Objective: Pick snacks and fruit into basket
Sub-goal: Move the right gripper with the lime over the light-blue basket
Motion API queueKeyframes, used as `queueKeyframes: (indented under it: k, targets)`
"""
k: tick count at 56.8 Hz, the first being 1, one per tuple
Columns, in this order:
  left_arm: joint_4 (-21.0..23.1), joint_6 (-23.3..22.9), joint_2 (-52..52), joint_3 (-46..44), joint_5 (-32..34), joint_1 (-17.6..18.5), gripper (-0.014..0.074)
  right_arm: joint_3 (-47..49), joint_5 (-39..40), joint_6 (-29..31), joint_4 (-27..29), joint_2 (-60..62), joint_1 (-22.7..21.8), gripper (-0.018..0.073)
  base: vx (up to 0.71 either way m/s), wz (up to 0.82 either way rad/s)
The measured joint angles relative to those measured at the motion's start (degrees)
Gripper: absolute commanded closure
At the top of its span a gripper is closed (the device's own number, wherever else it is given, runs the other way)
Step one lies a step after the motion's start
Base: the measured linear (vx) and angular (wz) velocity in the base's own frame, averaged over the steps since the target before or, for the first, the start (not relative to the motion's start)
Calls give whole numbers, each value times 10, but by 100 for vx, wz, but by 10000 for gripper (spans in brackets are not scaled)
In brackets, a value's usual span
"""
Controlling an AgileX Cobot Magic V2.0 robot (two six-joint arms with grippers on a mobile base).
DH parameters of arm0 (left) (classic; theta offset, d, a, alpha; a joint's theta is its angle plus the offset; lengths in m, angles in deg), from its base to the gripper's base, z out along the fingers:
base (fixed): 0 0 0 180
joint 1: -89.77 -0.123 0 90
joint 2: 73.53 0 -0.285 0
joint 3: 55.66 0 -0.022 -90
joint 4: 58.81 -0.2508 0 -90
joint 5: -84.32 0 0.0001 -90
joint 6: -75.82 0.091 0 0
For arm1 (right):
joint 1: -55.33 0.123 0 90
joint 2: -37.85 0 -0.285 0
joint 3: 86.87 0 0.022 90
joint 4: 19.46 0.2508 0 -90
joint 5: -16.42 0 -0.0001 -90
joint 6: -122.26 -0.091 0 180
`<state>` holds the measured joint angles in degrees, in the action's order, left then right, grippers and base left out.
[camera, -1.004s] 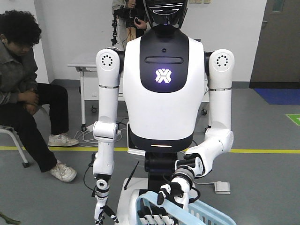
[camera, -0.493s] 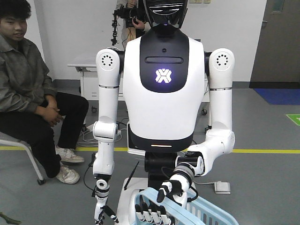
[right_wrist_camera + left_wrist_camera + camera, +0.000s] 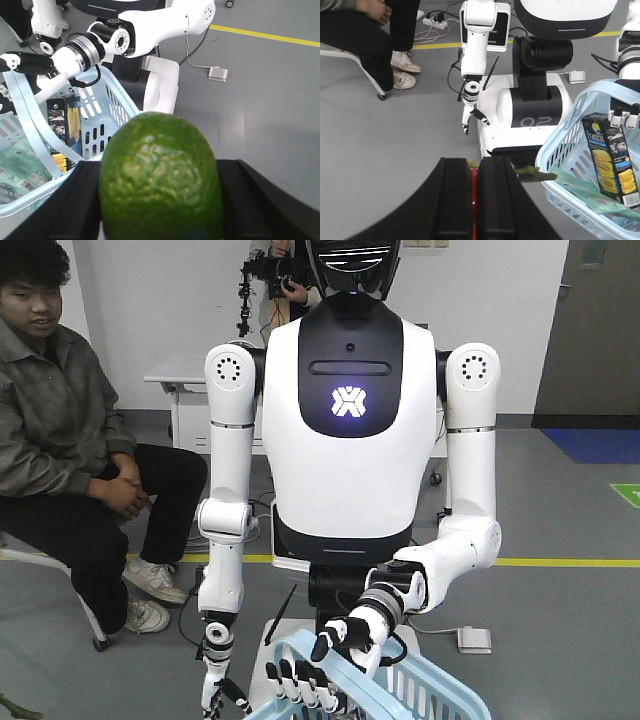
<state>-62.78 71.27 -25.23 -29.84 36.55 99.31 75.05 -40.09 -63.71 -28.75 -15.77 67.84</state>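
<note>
While my right hand point(image 3: 160, 210) clamps the green lime point(image 3: 161, 175) beside the basket point(image 3: 112, 107) | left hand point(image 3: 470, 200) looks closed, contents unclear | basket holds 1 Franzzi box point(image 3: 612, 160), teal pouch point(image 3: 22, 160) | lime, other fruit pending

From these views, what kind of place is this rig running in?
Likely an indoor robotics lab or test room. A white humanoid robot stands holding a light blue plastic basket, a yellow line runs across the grey floor, and a seated person in a grey jacket watches.
</note>
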Motion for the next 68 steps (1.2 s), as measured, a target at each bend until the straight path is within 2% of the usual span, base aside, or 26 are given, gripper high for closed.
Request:
queueKeyframes:
  k: [18, 24, 52, 58, 68]
  targets:
    - [0, 1, 0, 0, 0, 0, 602, 0, 2, 2, 3, 0, 0, 566, 0, 0]
    - [0, 2, 0, 0, 0, 0, 602, 0, 20, 27, 23, -2, 0, 566, 0, 0]
    - [0, 2, 0, 0, 5, 0, 602, 0, 118, 291, 291, -104, 1, 564, 0, 0]
    - [0, 2, 0, 0, 5, 0, 602, 0, 149, 339, 328, -129, 33, 564, 0, 0]
    - [0, 2, 0, 0, 5, 0, 602, 0, 233, 358, 326, -195, 164, 564, 0, 0]
